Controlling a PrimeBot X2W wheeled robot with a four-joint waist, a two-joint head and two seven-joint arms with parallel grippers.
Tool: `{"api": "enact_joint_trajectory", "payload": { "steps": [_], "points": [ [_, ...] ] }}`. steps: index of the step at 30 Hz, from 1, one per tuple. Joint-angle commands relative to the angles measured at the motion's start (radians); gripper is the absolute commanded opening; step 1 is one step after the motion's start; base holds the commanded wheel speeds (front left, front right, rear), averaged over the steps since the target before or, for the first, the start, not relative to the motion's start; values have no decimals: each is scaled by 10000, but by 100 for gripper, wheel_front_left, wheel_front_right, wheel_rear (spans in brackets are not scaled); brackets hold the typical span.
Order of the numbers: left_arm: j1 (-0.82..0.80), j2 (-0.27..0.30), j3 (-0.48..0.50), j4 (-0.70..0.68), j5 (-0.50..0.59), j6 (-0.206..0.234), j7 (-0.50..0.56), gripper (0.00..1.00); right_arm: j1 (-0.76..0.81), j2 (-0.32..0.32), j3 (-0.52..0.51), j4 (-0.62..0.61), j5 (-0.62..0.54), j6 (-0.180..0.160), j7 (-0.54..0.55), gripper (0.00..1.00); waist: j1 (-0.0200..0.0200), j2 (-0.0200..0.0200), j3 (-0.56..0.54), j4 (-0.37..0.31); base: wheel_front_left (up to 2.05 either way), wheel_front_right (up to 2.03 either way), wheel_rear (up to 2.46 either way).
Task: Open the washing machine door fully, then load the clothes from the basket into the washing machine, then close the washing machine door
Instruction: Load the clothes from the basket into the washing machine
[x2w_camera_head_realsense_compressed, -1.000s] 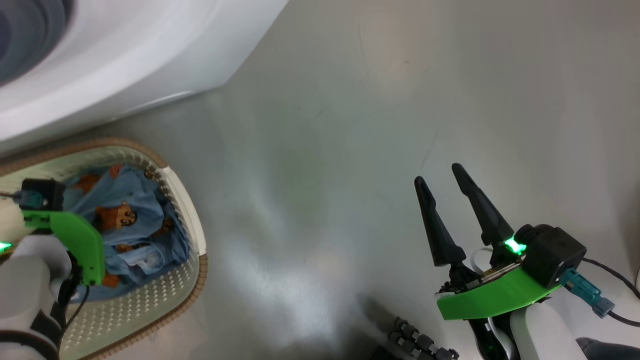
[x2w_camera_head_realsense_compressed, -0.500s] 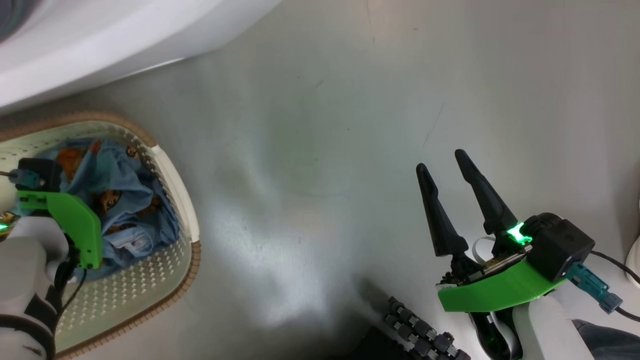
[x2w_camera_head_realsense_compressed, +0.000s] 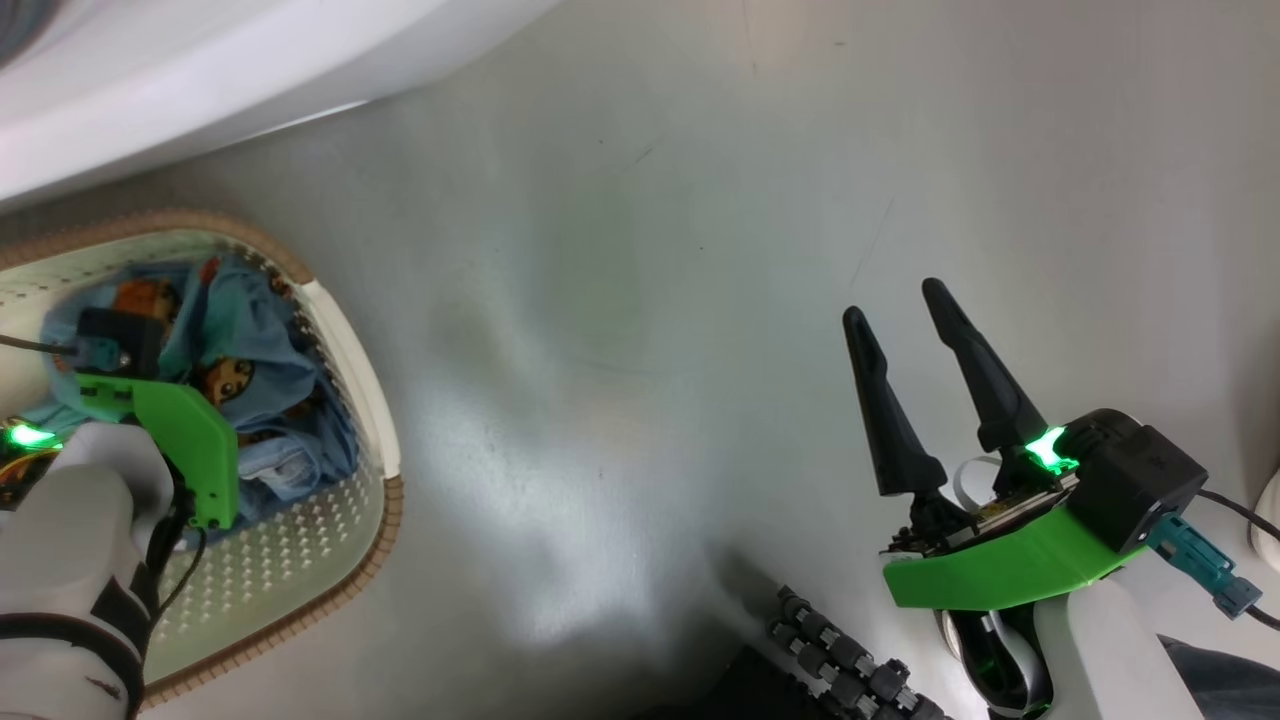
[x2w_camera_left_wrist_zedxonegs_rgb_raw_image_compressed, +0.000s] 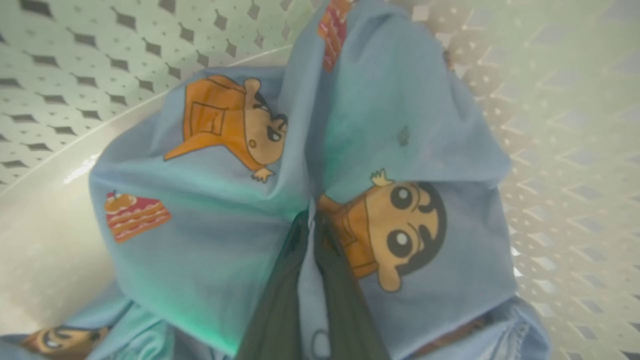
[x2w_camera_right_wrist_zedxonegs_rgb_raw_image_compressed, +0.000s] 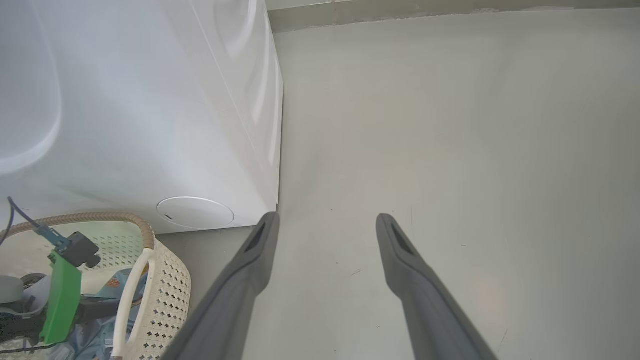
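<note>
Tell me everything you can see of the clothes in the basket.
The clothes are a crumpled bundle of soft light blue fabric printed with orange-brown cartoon figures and small cake slices; a paler denim-like piece shows at its lower edge. The bundle lies inside the basket, against its perforated wall. The left gripper is shut on a raised fold at the middle, fabric pinched between its dark fingers.

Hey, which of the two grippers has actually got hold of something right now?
The left gripper: shut on the clothes inside the basket. The right gripper stands open, empty, above the floor.
</note>
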Motion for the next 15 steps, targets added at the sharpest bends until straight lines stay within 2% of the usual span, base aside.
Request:
{"api": "enact_joint_trajectory", "payload": {
  "steps": [1,11,15],
  "points": [
    [103,182,140,29,80,16,-205,0,262,-91,80,-197,-124,27,-48,100,-1,0,-20,48,0,0,0],
    [615,-101,449,193,-431,87,-1279,0,217,-91,-18,-11,-58,27,-48,100,-1,0,-802,531,0,0,0],
    [1265,-351,832,51,-870,164,-2049,0,266,-91,-121,112,-63,27,-48,100,-1,0,-1619,852,0,0,0]
  ]
}}
